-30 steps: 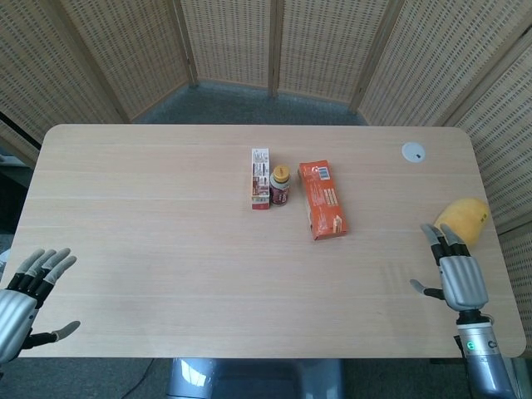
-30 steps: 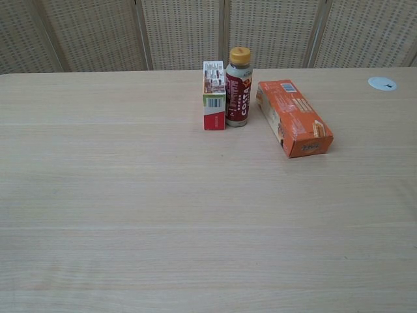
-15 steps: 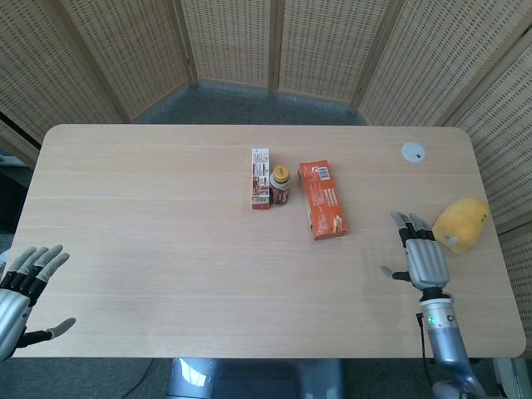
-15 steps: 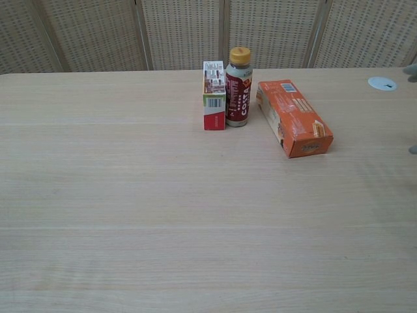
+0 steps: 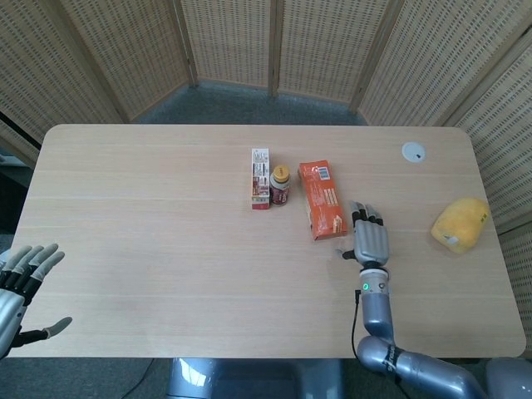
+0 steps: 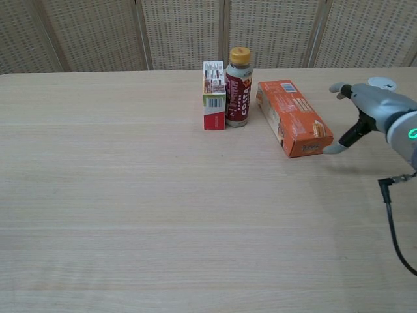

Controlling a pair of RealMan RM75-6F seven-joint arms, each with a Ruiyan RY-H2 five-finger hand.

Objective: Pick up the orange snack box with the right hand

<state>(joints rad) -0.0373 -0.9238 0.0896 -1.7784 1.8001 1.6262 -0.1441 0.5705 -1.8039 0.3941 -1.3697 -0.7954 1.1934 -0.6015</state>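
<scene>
My right hand (image 5: 371,241) is open, fingers spread and holding nothing, palm down just beside the orange snack box (image 5: 322,199), on its right side near the box's near end. In the chest view the right hand (image 6: 368,107) hovers above the table (image 6: 130,195) with the thumb reaching down toward the box's near right corner; I can't tell whether the thumb tip touches the box (image 6: 293,116) or only comes close.

The orange snack box lies flat, long side running away from me, slightly angled. Left of the box, just beside it, stands a small bottle with a yellow cap (image 5: 280,184), and left of that, touching or nearly so, an upright red and white carton (image 5: 260,179). Well to the right of the box a yellow soft object (image 5: 460,223) lies near the table edge, and a small white disc (image 5: 413,151) sits far right and further back.

My left hand (image 5: 21,287) is well apart from the box, off the near left corner of the table, fingers spread, holding nothing.

Step in hand: reach, I judge, grasp not yet made. Next move probably calls for shifting left over the box, spanning its narrow width with thumb on one long side and fingers on the other, then closing and lifting. Need to keep clear of the bottle on the box's left.
</scene>
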